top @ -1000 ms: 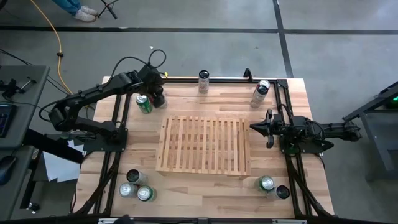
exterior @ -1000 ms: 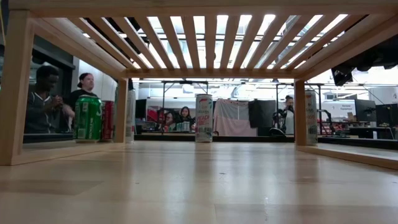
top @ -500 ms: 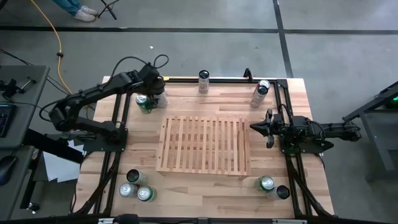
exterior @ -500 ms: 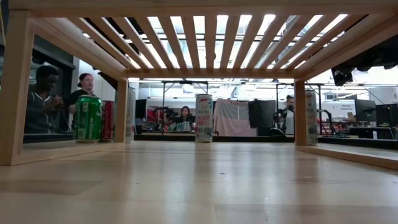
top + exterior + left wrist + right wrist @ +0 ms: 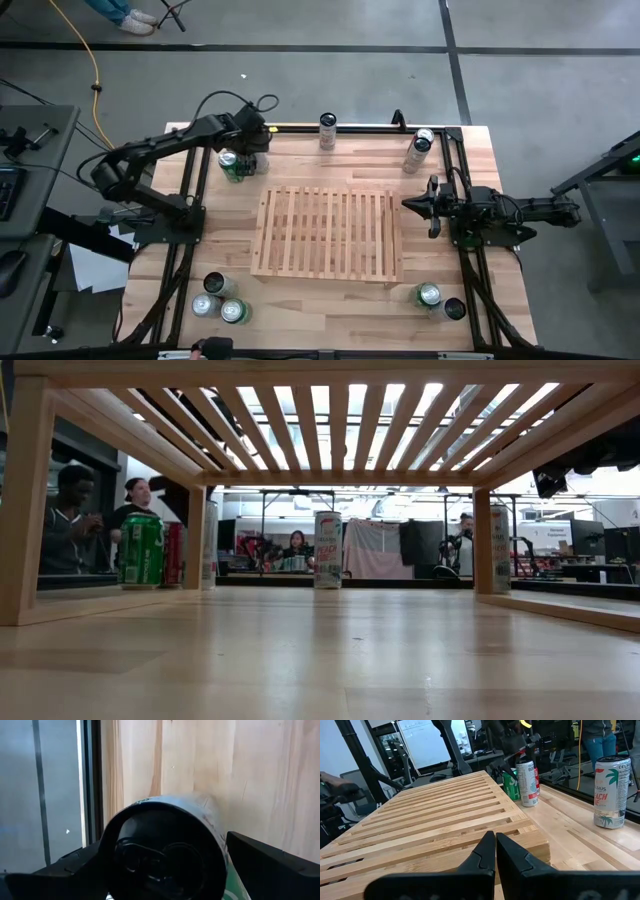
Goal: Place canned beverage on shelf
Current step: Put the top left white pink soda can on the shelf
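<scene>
The slatted light-wood shelf (image 5: 328, 232) stands mid-table; the low view looks out under its slats (image 5: 330, 420). At the far left, a green can (image 5: 230, 165) and a white-and-red can (image 5: 527, 782) stand upright on the tabletop. My left gripper (image 5: 253, 155) is open, pointing steeply down over the white-and-red can (image 5: 165, 855). One finger (image 5: 55, 875) stands on each side of the can's top. My right gripper (image 5: 408, 204) waits shut at the shelf's right edge, level, with nothing in it (image 5: 495, 845).
A tall can (image 5: 328, 128) stands at the far edge and two more cans at the far right. Three cans (image 5: 218, 300) stand near left and two (image 5: 437, 298) near right. People show beyond the table (image 5: 70, 520).
My left gripper has sunk toward the white-and-red can and rolled at the wrist, staying open. It now shows above the cans in the low view. The cans have kept still.
</scene>
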Robot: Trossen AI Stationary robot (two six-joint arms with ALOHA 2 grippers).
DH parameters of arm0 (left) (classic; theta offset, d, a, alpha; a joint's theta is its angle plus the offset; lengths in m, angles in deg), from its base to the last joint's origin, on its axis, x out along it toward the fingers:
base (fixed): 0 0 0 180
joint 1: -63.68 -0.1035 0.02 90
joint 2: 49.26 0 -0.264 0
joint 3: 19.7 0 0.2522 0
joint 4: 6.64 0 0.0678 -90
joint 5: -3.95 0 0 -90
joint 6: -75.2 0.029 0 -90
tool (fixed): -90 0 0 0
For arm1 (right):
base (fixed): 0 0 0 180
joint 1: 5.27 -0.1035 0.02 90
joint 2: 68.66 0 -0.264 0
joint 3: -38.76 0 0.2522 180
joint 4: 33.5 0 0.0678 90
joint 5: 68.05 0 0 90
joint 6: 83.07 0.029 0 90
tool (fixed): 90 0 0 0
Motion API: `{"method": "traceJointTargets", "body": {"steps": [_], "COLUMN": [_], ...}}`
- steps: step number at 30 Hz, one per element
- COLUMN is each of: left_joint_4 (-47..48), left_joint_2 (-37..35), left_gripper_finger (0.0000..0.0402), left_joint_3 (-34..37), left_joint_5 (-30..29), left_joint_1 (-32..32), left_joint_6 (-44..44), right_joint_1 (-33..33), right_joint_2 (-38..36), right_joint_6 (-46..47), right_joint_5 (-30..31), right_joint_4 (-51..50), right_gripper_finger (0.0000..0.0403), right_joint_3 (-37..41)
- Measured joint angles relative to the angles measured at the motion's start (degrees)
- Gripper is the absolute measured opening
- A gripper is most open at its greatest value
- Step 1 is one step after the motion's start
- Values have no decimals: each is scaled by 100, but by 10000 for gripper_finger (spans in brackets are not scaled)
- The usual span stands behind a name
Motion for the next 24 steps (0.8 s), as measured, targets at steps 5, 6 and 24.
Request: {"method": "traceJointTargets", "body": {"steps": [5, 6, 24], "left_joint_4": [9, 24, 2361], "left_joint_2": [-16, -33, -608], "left_gripper_finger": [313, 298, 236], "left_joint_3": [0, 0, -2973], "left_joint_5": [27, 19, 18], "left_joint_1": [0, 0, 427], "left_joint_6": [-73, -125, -3892], "right_joint_1": [1, 0, 0], "right_joint_2": [2, 1, 2], "right_joint_6": [0, -1, -1], "right_joint_5": [-1, -1, -1], "right_joint_4": [0, 0, 0], "right_gripper_finger": [0, 0, 0], "right_joint_3": [1, 1, 1]}}
